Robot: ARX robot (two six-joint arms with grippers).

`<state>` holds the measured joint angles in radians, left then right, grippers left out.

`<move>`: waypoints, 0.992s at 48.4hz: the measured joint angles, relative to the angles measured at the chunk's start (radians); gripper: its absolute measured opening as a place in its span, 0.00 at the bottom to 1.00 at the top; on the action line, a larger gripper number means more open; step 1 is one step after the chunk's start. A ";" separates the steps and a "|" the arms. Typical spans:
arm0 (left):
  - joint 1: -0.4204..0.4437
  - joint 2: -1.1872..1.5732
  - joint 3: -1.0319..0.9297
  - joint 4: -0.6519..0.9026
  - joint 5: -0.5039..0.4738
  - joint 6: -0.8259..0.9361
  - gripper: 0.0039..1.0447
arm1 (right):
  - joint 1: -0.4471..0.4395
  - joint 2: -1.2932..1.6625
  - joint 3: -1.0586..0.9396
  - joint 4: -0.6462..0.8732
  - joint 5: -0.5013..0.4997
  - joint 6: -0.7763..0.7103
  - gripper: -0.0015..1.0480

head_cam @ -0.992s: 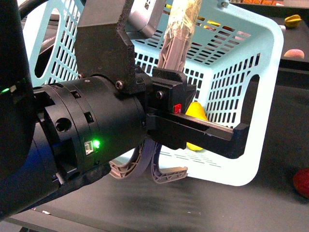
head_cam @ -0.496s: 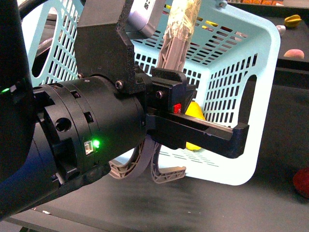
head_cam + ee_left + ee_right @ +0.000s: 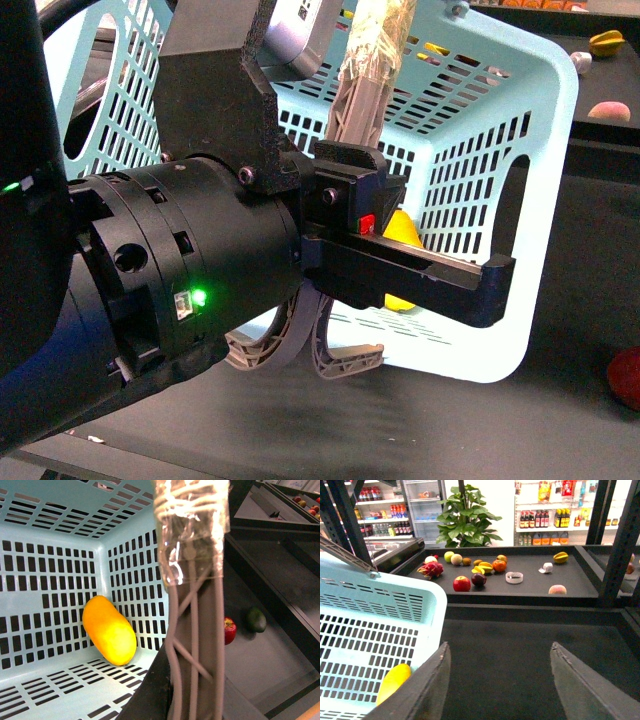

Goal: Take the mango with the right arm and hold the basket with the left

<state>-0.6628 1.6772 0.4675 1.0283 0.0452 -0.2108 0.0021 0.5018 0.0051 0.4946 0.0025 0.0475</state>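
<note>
The light turquoise basket point(image 3: 540, 120) hangs tilted above the dark table. My left gripper point(image 3: 310, 345) is shut on its tape-wrapped handle point(image 3: 372, 60), and the bulky black left arm fills the front view. In the left wrist view the handle point(image 3: 192, 605) runs through the left gripper point(image 3: 185, 690). The yellow mango point(image 3: 109, 630) lies inside the basket point(image 3: 50, 580) against a slotted wall, partly hidden in the front view point(image 3: 403, 232). My right gripper point(image 3: 500, 647) stands open over the bare dark table, beside the basket point(image 3: 380, 600) and outside it. The mango point(image 3: 394, 682) shows in front of the slots.
A red apple point(image 3: 228, 630) and a dark green fruit point(image 3: 256, 620) lie on the table beyond the basket. In the front view the apple sits at the right edge. Several fruits point(image 3: 485, 570) lie on a back shelf. A black post point(image 3: 617, 545) stands at the right.
The basket's right corner has drifted slightly to the left. The left arm and the mango look unchanged.
</note>
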 joint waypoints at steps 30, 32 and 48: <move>0.000 0.000 0.000 0.000 0.002 0.000 0.06 | 0.000 -0.274 0.000 -0.263 -0.003 -0.044 0.02; 0.000 0.000 0.000 0.000 0.003 0.000 0.06 | 0.000 -0.280 0.000 -0.270 -0.003 -0.044 0.02; 0.000 0.000 0.000 0.000 0.002 0.000 0.06 | 0.000 -0.450 0.000 -0.475 -0.005 -0.045 0.02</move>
<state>-0.6628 1.6772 0.4675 1.0283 0.0475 -0.2108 0.0021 0.0521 0.0055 0.0196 -0.0021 0.0025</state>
